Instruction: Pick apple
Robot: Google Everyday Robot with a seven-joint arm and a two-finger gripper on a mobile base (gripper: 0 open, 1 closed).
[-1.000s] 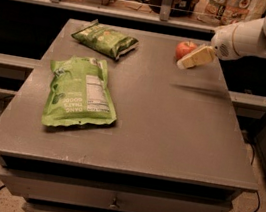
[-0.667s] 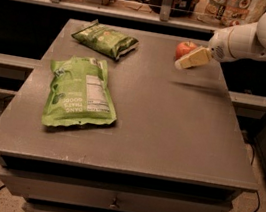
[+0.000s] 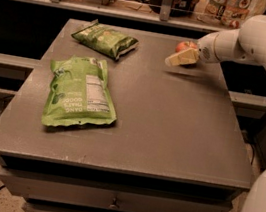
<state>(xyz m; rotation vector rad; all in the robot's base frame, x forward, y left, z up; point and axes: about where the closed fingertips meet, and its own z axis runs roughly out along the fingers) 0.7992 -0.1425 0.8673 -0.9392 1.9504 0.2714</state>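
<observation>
The apple [image 3: 185, 46] is found on the grey table [image 3: 169, 134], near the far right corner, at about 1 o'clock from the table centre. The gripper [image 3: 180, 56] is placed close against the apple, on its 6 o'clock side, and part of the fruit is covered by it. The apple is not yet clamped. The apple is judged to be light, firm, smooth and easily rolled, so it should be taken across its widest middle. A large green bag [image 3: 79, 91] is seen at 9 o'clock, a small green bag [image 3: 103, 38] at 11 o'clock.
</observation>
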